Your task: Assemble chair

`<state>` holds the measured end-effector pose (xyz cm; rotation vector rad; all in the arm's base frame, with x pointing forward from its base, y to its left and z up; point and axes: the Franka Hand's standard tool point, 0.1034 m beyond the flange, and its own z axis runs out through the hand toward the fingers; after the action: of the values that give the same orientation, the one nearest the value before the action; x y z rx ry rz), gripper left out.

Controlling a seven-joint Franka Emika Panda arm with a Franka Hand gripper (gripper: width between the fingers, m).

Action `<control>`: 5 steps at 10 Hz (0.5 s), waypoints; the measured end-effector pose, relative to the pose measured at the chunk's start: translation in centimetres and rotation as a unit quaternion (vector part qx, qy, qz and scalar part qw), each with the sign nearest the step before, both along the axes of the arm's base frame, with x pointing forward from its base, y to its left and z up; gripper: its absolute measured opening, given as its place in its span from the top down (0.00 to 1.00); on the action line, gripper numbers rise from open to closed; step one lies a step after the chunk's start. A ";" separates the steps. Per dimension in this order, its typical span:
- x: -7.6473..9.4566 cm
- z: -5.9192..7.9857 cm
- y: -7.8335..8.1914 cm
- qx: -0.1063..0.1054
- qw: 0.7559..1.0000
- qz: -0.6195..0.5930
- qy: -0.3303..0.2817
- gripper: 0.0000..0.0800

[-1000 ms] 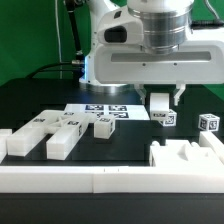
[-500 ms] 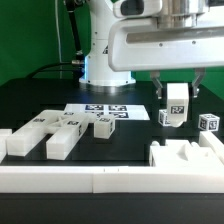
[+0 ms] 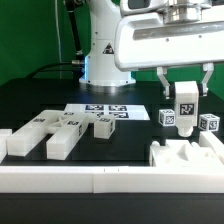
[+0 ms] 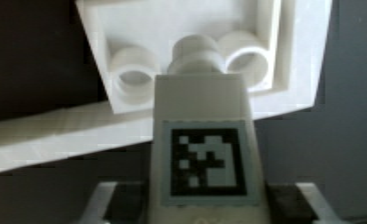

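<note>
The chair is in loose white tagged parts. My gripper (image 3: 186, 96) is shut on one of them, a short white bar (image 3: 186, 108) with a tag on its face, held upright in the air. It hangs above the notched white slab (image 3: 186, 154) at the exterior view's right front. In the wrist view the bar (image 4: 201, 115) runs out from between my fingers (image 4: 119, 200) toward that slab (image 4: 171, 35), which shows rounded lugs. Two small tagged cubes (image 3: 167, 117) (image 3: 208, 122) stand on the table either side of the held bar.
Three more white parts (image 3: 35, 135) (image 3: 62, 140) (image 3: 102, 127) lie at the exterior view's left. The marker board (image 3: 100, 111) lies behind them. A long white border rail (image 3: 90, 181) runs along the front. The arm's base (image 3: 105, 65) stands at the back.
My gripper has carried the bar toward the exterior view's right, from beside the left cube to over the notched slab. The other parts have not moved.
</note>
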<state>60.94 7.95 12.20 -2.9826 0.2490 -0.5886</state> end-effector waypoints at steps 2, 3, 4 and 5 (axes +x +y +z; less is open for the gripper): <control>0.4 -0.1 0.8 -0.006 1.000 0.011 -0.026 0.64; 1.3 0.7 0.6 -0.015 0.999 0.031 -0.033 0.64; 1.4 0.8 0.9 -0.012 0.999 0.029 -0.028 0.64; 1.3 0.7 1.0 -0.013 0.999 0.031 -0.027 0.64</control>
<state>62.24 8.95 12.86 -2.9817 0.1445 -0.6704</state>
